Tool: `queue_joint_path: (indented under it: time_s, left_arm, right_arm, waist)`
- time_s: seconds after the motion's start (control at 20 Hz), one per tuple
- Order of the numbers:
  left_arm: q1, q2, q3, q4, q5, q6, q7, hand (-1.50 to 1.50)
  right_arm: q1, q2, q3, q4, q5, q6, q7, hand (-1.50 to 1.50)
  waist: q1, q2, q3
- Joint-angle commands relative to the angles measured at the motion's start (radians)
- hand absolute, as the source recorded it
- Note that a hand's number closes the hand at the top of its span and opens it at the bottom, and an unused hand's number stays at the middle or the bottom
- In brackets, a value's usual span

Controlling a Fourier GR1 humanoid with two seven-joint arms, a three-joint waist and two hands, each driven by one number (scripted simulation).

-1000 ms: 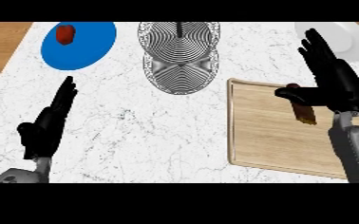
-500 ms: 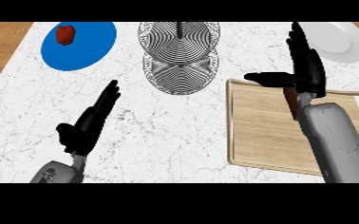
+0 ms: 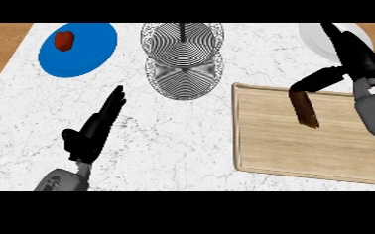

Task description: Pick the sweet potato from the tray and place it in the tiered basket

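Brown sweet potato [image 3: 304,109], tan wood tray [image 3: 278,144], b/w striped tiered basket [image 3: 183,59], blue plate [image 3: 88,54].

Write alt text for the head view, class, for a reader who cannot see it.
The right hand reaches over a wooden tray, its thumb touching the brown sweet potato lying there. A wire tiered basket and a blue plate holding a red item sit behind; the left hand rests open.

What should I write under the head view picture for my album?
Right hand reaches to the sweet potato on the wooden tray, beside the tiered basket.
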Motion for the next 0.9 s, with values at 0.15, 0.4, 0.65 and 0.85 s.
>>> queue_joint_path:
  time_s: [0.15, 0.4, 0.65, 0.85]
  left_arm:
    - [0.021, -0.006, 0.000, 0.011, -0.012, 0.000, -0.032, 0.00]
    - [-0.018, -0.004, 0.030, 0.022, 0.001, -0.033, -0.019, 0.00]
    - [-0.036, -0.021, 0.037, 0.013, -0.024, -0.020, 0.011, 0.00]
    - [-0.077, -0.035, 0.035, 0.039, -0.039, -0.031, 0.033, 0.00]
  right_arm:
    - [-0.133, -0.148, 0.170, -0.105, 0.007, 0.447, 0.334, -1.50]
    - [-0.208, -0.110, 0.122, -0.208, -0.140, 0.636, 0.592, -1.50]
    - [-0.163, -0.078, 0.118, -0.277, -0.156, 0.615, 0.707, -1.50]
    - [-0.134, -0.004, 0.177, -0.284, 0.009, 0.441, 0.720, -1.50]
  waist:
    - [0.005, -0.006, -0.001]
    - [0.000, 0.004, 0.006]
    - [0.003, 0.006, 0.007]
    - [0.008, 0.010, 0.007]
